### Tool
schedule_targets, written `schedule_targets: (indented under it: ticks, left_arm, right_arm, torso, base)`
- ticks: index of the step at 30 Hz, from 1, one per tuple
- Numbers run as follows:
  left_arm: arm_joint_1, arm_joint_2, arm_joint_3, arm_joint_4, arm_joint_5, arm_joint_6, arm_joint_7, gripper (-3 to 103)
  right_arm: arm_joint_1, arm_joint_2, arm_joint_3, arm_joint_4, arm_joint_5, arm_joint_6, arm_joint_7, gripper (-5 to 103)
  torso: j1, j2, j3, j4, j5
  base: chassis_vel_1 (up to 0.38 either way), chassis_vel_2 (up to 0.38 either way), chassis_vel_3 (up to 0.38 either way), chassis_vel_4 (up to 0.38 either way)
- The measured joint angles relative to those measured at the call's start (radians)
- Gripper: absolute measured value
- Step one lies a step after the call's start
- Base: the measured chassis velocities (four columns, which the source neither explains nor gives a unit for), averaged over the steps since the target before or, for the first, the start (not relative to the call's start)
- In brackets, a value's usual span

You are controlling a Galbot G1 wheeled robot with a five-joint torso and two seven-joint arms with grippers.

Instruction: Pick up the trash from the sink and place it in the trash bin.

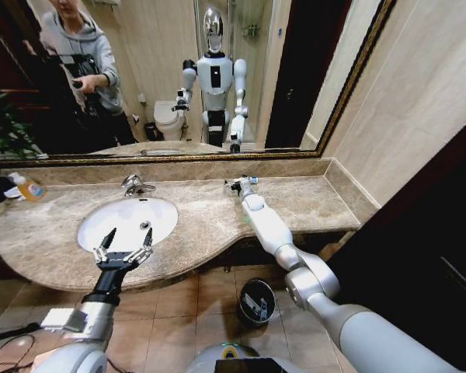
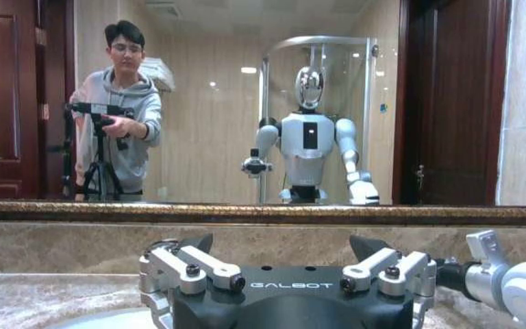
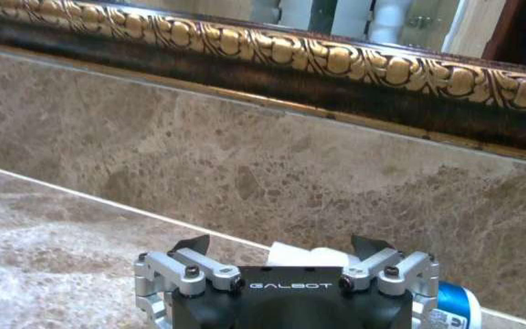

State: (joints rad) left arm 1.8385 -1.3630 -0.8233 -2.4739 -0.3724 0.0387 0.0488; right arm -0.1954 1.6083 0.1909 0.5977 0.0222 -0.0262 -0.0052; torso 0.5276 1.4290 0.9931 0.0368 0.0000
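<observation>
The white oval sink (image 1: 109, 217) is set in the marble counter, with its drain (image 1: 145, 225) showing. My left gripper (image 1: 123, 252) hovers open over the sink's front rim with nothing between its fingers (image 2: 194, 245). My right arm reaches across to the counter's back wall. There the right gripper (image 1: 235, 186) stands open next to a small white tube with blue marks (image 1: 249, 181). In the right wrist view the white end of the blue-and-white tube shows between the open fingers, and its blue end shows just beside them. The black trash bin (image 1: 255, 302) stands on the floor below the counter.
A chrome faucet (image 1: 136, 185) rises behind the sink. A clear bottle with orange liquid (image 1: 29, 187) stands at the far left of the counter. A gold-framed mirror (image 1: 179, 155) runs along the back wall. The floor around the bin is tiled.
</observation>
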Motion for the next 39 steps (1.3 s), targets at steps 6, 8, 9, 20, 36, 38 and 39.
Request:
schedule_targets:
  ticks: [6,8,9,20,36,38,39]
  left_arm:
    - [0.0,0.0,0.0,0.0,0.0,0.0,0.0,100]
    - [0.0,0.0,0.0,0.0,0.0,0.0,0.0,100]
    - [0.0,0.0,0.0,0.0,0.0,0.0,0.0,100]
    - [0.0,0.0,0.0,0.0,0.0,0.0,0.0,100]
    - [0.001,0.0,0.0,0.0,0.0,0.0,0.0,100]
    - [0.0,0.0,0.0,0.0,0.0,0.0,0.0,100]
    - [0.0,0.0,0.0,0.0,0.0,0.0,0.0,100]
  right_arm:
    - [0.004,0.002,-0.005,0.003,0.011,-0.032,-0.009,96]
    - [0.002,0.001,-0.006,0.007,0.011,-0.041,-0.01,86]
    - [0.001,0.001,-0.007,0.009,0.009,-0.042,-0.011,86]
    - [-0.016,-0.015,-0.003,0.031,-0.01,-0.063,-0.013,47]
    - [-0.23,-0.129,-0.009,0.32,0.024,-0.128,-0.042,1]
    - [-0.274,-0.15,-0.011,0.4,0.027,-0.144,-0.046,0]
    - [-0.307,-0.162,-0.013,0.469,0.036,-0.16,-0.047,0]
  torso:
    - [0.0,0.0,0.0,0.0,-0.0001]
    - [0.0,0.0,0.0,0.0,0.0]
    - [0.0,0.0,0.0,0.0,0.0]
    - [0.0,0.0,0.0,-0.0001,-0.0001]
    - [0.0,0.0,0.0,-0.0003,0.0]
    - [0.0,0.0,0.0,0.0001,-0.0006]
    - [0.001,0.0,0.001,-0.0003,0.0015]
  base:
    - [0.0,0.0,0.0,0.0]
    - [0.0,0.0,0.0,0.0]
    - [0.0,0.0,0.0,0.0]
    - [0.0,0.0,0.0,0.0]
    - [-0.005,0.001,-0.007,-0.001]
    - [0.0,0.0,0.0,0.0]
    - [0.0,0.0,0.0,0.0]
